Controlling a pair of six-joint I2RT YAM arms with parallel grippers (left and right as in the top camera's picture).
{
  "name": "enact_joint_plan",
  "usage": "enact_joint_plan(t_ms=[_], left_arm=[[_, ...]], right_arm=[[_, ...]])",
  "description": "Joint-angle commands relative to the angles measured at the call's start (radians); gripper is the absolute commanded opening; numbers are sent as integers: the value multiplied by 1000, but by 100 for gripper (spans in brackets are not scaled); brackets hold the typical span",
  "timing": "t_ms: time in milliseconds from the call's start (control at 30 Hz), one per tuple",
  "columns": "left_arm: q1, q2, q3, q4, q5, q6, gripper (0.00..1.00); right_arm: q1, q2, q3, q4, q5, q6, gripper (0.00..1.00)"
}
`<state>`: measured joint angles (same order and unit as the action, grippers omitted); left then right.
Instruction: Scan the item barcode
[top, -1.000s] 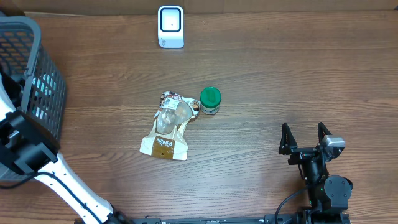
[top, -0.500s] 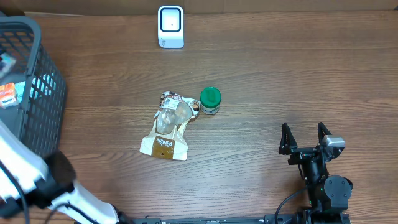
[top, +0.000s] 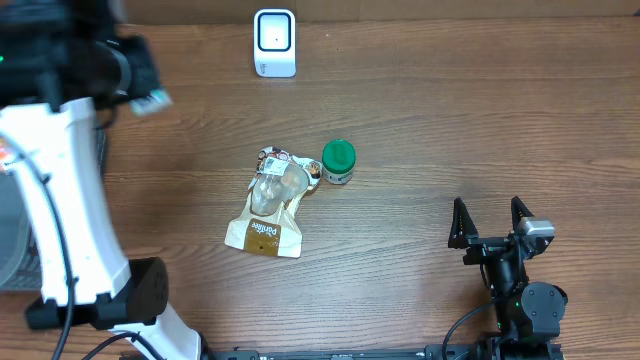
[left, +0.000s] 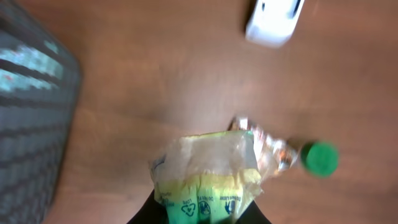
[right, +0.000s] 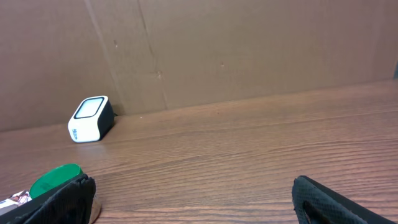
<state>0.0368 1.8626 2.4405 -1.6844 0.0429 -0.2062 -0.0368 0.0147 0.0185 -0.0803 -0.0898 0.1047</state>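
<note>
- Basket (left: 31, 124) of grey mesh stands at the table's (top: 450, 110) 9 o'clock edge. From overhead it is mostly covered by the white left arm (top: 60, 200).
- The left gripper (top: 138, 90) is up at about 10 o'clock, above the wood, between the basket and the scanner (top: 274, 42).
- Its jaws are clamped on the packet (left: 208, 174), the item to be scanned. It is yellow-green at the pinched end and clear and crinkled at the free end. In the left wrist view it sticks out toward 12 o'clock, and that view is blurred.
- The packet is in the air, well apart from the scanner, which lies toward 1 o'clock of it in the left wrist view.
- The white scanner stands at the table's 12 o'clock edge, against the cardboard wall (right: 249, 50).
- Near the table's middle lies a tan and clear pouch (top: 270, 205), flat on the wood.
- A jar (top: 338, 160) with a green lid stands just beside the pouch's upper end, at its 2 o'clock; I cannot tell whether they touch.
- The right gripper (top: 490, 222) is at the table's 5 o'clock, well apart from everything else. Its jaws are wide apart with nothing between them, pointing toward 12 o'clock.
</note>
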Motion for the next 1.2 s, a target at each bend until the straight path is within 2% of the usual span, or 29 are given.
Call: enact_joint_plan(t_ms=[0, 433, 567, 767, 800, 833, 900, 967, 1000, 1033, 1167], left_arm=[[-51, 11, -140, 13, -61, -3, 4], [-116, 12, -670, 356, -53, 48, 5], [-116, 12, -840, 502, -54, 100, 4], [-116, 12, -1049, 731, -43, 116, 7], [-117, 12, -1080, 767, -35, 117, 11], [-117, 12, -1109, 802, -24, 117, 25], [-117, 12, -1159, 864, -16, 117, 64], [-117, 12, -1193, 905, -16, 117, 84], [-116, 12, -1201, 913, -16, 117, 89], [-116, 12, -1201, 913, -16, 117, 90], [-116, 6, -1173, 885, -17, 117, 89]], right_arm=[[4, -11, -11, 4, -2, -2, 100], [4, -11, -11, 4, -2, -2, 100], [4, -11, -11, 4, -2, -2, 100], [4, -11, -11, 4, -2, -2, 100], [4, -11, -11, 4, -2, -2, 100], [4, -11, -11, 4, -2, -2, 100], [4, -11, -11, 4, -2, -2, 100], [4, -11, -11, 4, -2, -2, 100], [4, -11, -11, 4, -2, -2, 100], [4, -11, -11, 4, -2, -2, 100], [4, -11, -11, 4, -2, -2, 100]])
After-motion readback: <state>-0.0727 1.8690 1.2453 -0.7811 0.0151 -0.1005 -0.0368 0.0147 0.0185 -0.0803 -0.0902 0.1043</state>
